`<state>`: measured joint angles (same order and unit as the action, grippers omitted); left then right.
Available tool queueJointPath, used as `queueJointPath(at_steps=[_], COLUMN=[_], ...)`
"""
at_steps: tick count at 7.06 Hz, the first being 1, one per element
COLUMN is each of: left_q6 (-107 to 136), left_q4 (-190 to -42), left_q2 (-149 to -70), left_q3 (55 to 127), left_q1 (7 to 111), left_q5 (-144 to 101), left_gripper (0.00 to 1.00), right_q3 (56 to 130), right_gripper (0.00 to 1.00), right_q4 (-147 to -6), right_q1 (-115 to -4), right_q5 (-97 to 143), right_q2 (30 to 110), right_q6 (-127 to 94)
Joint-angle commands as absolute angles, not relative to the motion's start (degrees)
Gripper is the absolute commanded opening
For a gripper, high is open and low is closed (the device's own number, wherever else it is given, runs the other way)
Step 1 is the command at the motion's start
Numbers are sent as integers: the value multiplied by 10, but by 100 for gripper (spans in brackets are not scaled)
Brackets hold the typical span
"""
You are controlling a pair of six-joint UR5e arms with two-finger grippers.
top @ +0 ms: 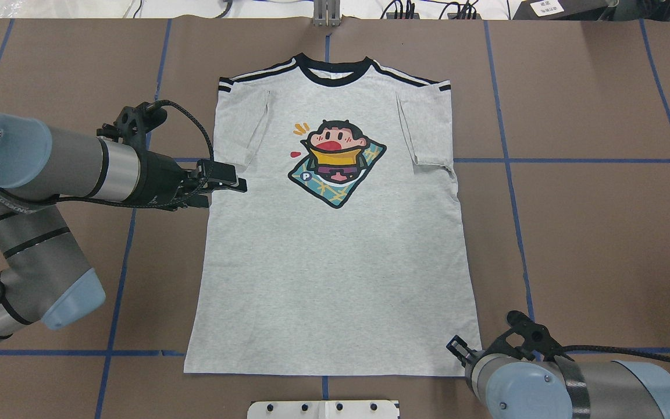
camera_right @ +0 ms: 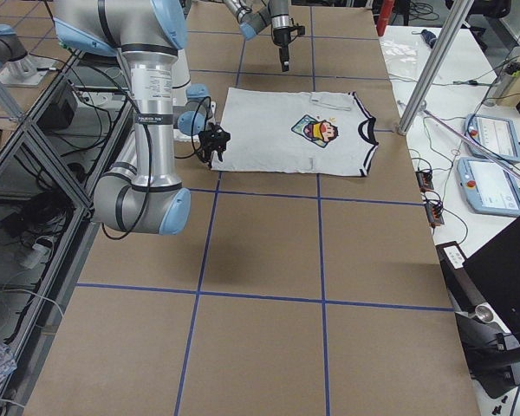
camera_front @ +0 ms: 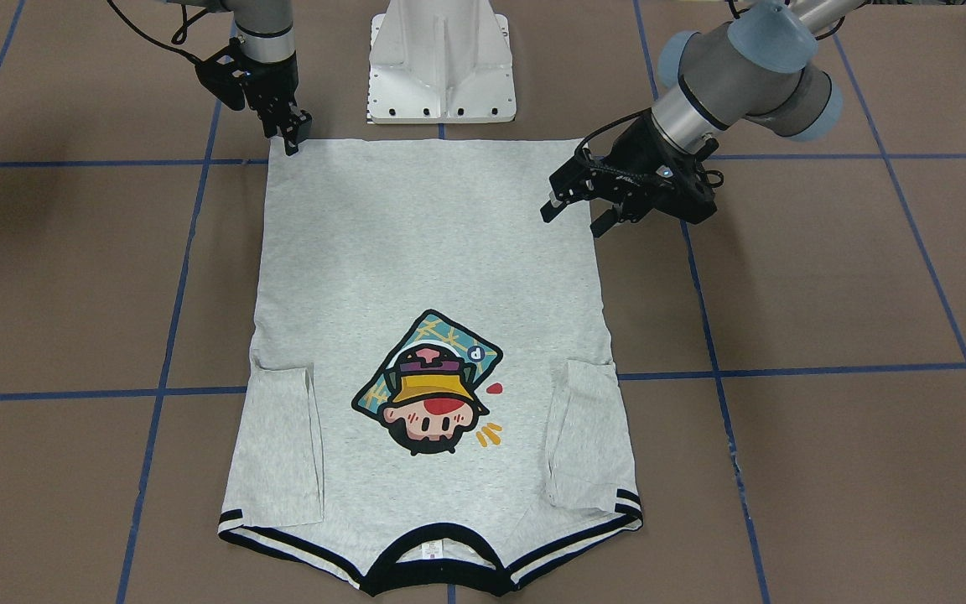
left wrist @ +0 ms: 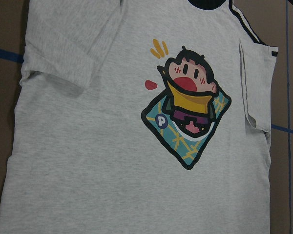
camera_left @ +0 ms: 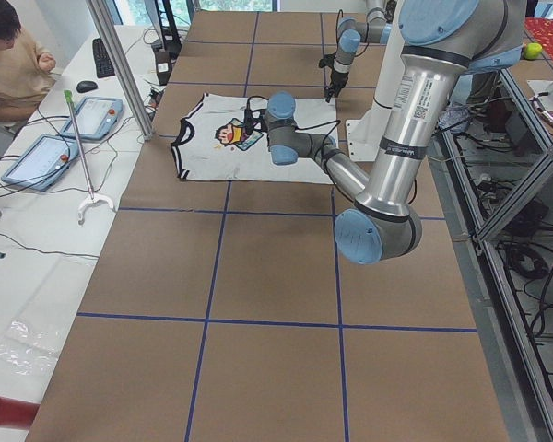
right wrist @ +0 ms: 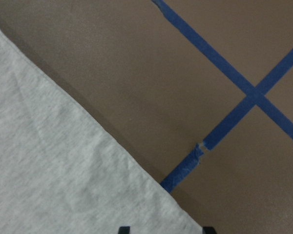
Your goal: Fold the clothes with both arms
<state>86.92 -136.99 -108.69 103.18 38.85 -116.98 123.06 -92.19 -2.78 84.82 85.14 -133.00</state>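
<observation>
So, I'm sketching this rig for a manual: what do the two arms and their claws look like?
The left arm and the right arm are silver-grey jointed metal tubes with light blue joint caps. Each ends in a black two-finger claw, the left claw and the right claw alike. Black cables loop beside the wrists.

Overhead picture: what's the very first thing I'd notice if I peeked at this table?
The bright cartoon head in its yellow scarf, printed on the chest of a grey T-shirt spread flat in the middle of the brown table. Next come the robot's black claws: the left end effector beside the shirt's side edge, and the right end effector at a bottom hem corner.
</observation>
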Motion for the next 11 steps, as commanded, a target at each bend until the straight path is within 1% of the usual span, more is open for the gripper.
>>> queueJointPath(at_steps=[1, 2, 3, 4, 7, 8, 9, 10, 11], left_q6=[868, 868, 869, 869, 869, 869, 869, 869, 869], left_q4=[-1369, -1369, -1369, -1369, -1369, -1369, -1369, -1369, -1368], left_q2=[-1087, -1087, -1087, -1086, -1085, -1084, -1084, -1085, -1085], left_q3=[1033, 1033, 1037, 1041, 1047, 1046, 1044, 1046, 1046], left_q1=[388, 388, 388, 388, 389, 388, 388, 388, 388], left_q5=[-1170, -1170, -1170, -1170, -1170, -1170, -1170, -1170, -1170], left_gripper=[99, 99, 99, 99, 99, 99, 99, 99, 99], right_q3=[1231, 1233, 1233, 1233, 1237, 1238, 1239, 1239, 1238], right_gripper=[46, 29, 10, 0, 0, 41, 47, 63, 64], right_q4=[-922, -922, -922, -922, -923, -925, -926, -926, -926], right_q1=[-28, -28, -28, -28, -29, -29, -29, -28, -27], right_q5=[846, 845, 845, 846, 848, 845, 844, 842, 842], right_q2=[857, 857, 858, 858, 857, 859, 866, 866, 866], right_q6=[-1331, -1331, -1331, -1331, -1332, -1332, -1332, -1332, -1332])
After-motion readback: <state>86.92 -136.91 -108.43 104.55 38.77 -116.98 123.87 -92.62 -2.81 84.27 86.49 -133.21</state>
